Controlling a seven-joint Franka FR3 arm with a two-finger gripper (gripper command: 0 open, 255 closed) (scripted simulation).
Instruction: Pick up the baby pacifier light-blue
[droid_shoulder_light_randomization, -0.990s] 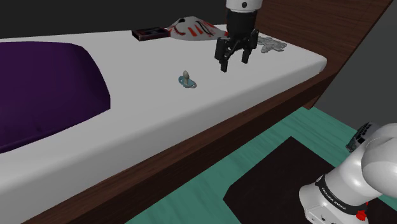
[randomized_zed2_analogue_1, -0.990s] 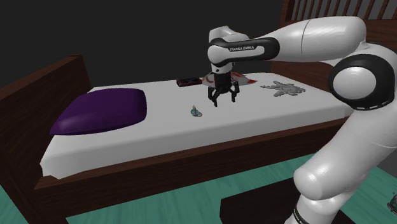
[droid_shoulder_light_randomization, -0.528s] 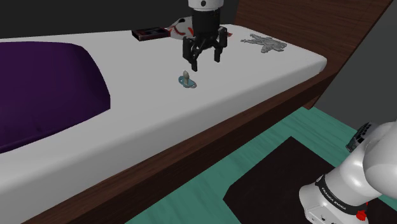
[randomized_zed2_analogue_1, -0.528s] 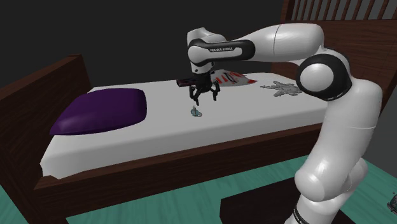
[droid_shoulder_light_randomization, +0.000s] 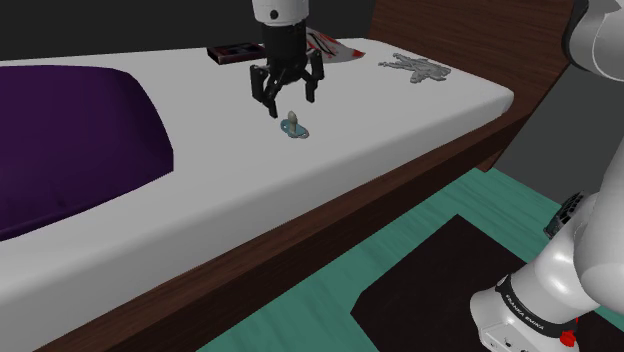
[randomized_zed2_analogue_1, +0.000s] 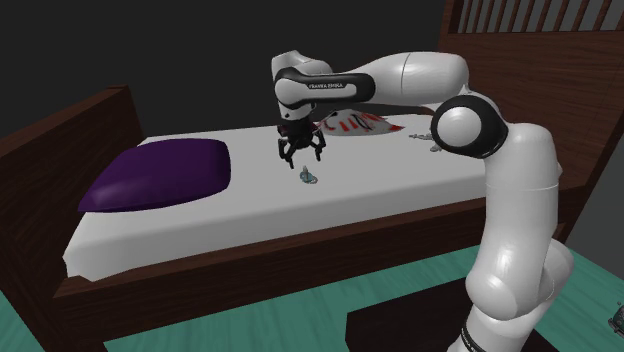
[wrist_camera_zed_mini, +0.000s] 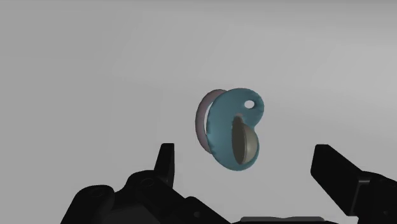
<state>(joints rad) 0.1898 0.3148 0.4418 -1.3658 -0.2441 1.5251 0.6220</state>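
A small light-blue pacifier (droid_shoulder_light_randomization: 293, 125) with a grey teat lies on the white bed (droid_shoulder_light_randomization: 400, 110). It shows again as the pacifier (randomized_zed2_analogue_1: 308, 177) in the second exterior view and, close up, as the pacifier (wrist_camera_zed_mini: 230, 129) in the wrist view. My black gripper (droid_shoulder_light_randomization: 288, 101) hangs open just above it, slightly toward the shoulder view's left. In the second exterior view the gripper (randomized_zed2_analogue_1: 299, 157) hovers over the pacifier without touching it. The wrist view has the fingers (wrist_camera_zed_mini: 335, 176) spread wide, the pacifier lying between and ahead of them, untouched.
A purple pillow (droid_shoulder_light_randomization: 70, 135) covers the bed's left part. A dark flat box (droid_shoulder_light_randomization: 236, 51), a white-and-red item (droid_shoulder_light_randomization: 335, 45) and a grey toy (droid_shoulder_light_randomization: 418, 69) lie near the far edge. The dark wooden frame (droid_shoulder_light_randomization: 520, 60) rims the bed; teal floor (droid_shoulder_light_randomization: 330, 300) lies below.
The gripper has travelled toward the shoulder view's left, from beside the grey toy to directly over the pacifier, staying open. The pacifier has not moved.
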